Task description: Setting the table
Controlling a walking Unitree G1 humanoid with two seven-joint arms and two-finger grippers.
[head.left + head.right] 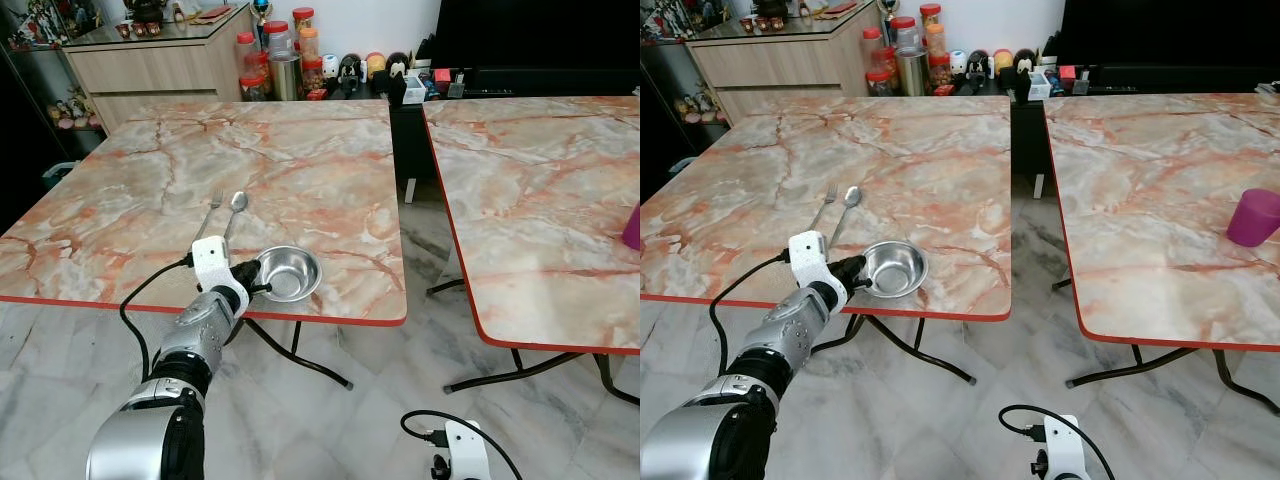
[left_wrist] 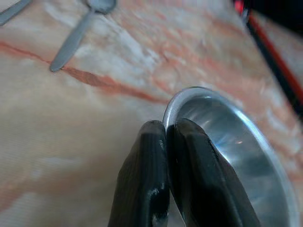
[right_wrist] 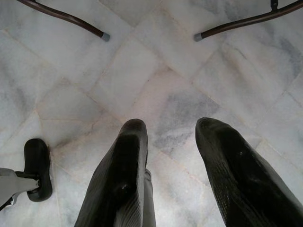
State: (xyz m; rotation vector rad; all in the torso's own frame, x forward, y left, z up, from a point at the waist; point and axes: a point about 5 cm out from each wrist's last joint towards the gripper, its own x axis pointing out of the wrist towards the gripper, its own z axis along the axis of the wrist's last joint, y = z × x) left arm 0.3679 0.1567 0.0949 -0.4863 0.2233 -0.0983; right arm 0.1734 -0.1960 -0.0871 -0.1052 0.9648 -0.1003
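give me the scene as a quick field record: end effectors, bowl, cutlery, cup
left end effector: shut on the steel bowl's rim
right end effector: open, hanging over the floor
steel bowl: upright, near the front edge of the left table
fork and spoon: side by side behind the bowl
purple cup: on the right table

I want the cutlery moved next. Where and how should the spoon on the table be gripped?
Grip the spoon across its thin handle at mid-length, from above, fingers either side. It lies flat with the fork close alongside on the robot's left, so the gap is narrow; the wider bowl end would be harder to pinch.
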